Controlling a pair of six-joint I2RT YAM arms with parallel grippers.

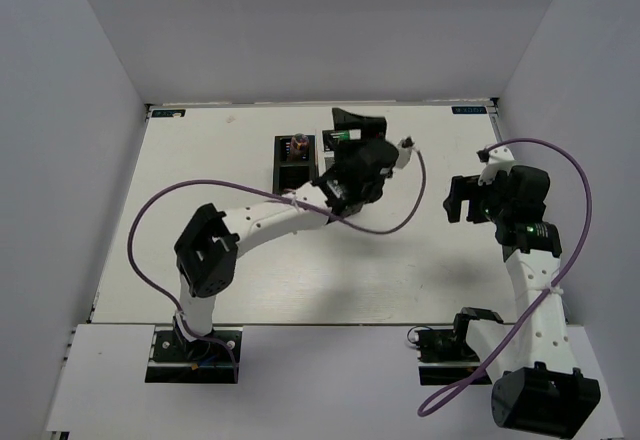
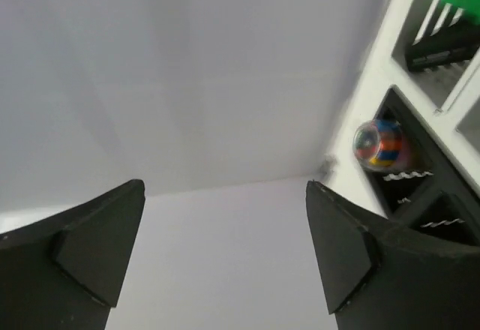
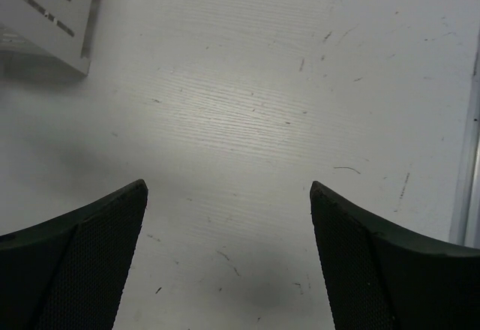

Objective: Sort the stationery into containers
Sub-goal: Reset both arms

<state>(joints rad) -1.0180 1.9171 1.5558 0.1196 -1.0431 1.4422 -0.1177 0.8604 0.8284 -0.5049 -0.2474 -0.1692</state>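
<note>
Bare table (image 1: pixel 190 170) lies open left of the black organiser (image 1: pixel 295 182) and under the right gripper (image 3: pixel 229 259) (jaws wide, nothing between them). The left arm (image 1: pixel 270 218) crosses the middle, hanging over the white organiser (image 3: pixel 52 11) and barring its near side.

No legible text anywhere, small bluish label (image 1: pixel 166 113) at the white counter's (image 1: pixel 420 270) far left corner, another far right (image 1: pixel 470 109), lettering too small to read
</note>
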